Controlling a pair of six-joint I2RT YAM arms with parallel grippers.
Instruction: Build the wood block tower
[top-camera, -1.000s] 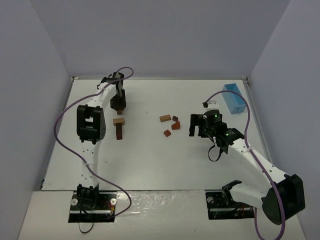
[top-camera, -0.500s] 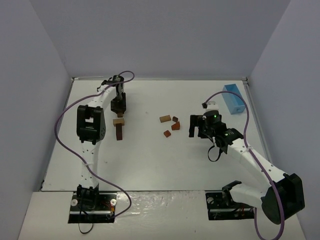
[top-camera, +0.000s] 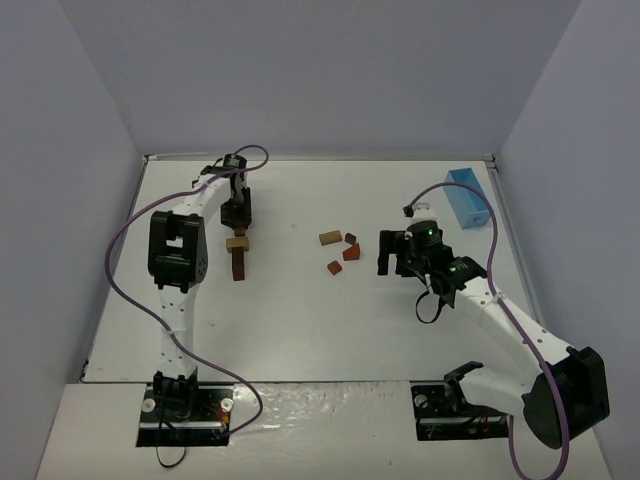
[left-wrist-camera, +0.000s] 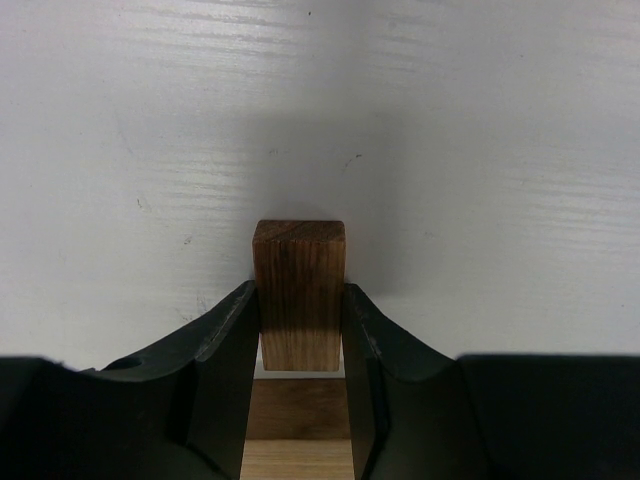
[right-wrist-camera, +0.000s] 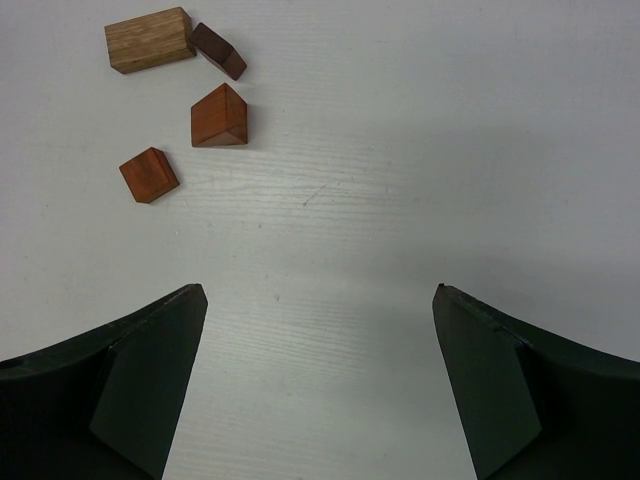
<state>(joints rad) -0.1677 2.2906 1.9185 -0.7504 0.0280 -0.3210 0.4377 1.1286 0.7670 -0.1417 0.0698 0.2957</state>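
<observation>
**Top view.** The left gripper (top-camera: 238, 213) is hovering over the far side of the tower (top-camera: 238, 258). The tower is standing on the left part of the table (top-camera: 280, 320) as a tan piece lying across a reddish-brown upright. It is standing well apart from the loose blocks (top-camera: 340, 250), probably so that neither arm is working in the other's way. The right gripper (top-camera: 392, 250) is waiting just beside that loose group, apparently placed to make the next pick. A blue box (top-camera: 464, 197) is sitting at the far right, away from the work.

**Left wrist view.** The jaws are closing narrowly on a dark block (left-wrist-camera: 299, 265) and pinching its two long sides, so that its end is pointing forward and its underside is hanging free for setting down. Brown and tan wood is showing directly beneath it, which looks like the tower's top. The block therefore seems to be lining up over the stack. Whether it is already touching the stack cannot be told.

**Right wrist view.** The right jaws are standing wide and are holding nothing, with only bare table between them. Ahead are lying a tan block (right-wrist-camera: 148, 40), a dark wedge (right-wrist-camera: 218, 50) touching its end, a reddish wedge (right-wrist-camera: 219, 115) and a reddish cube (right-wrist-camera: 149, 174). The wide spread is probably leaving room to straddle any of them.
</observation>
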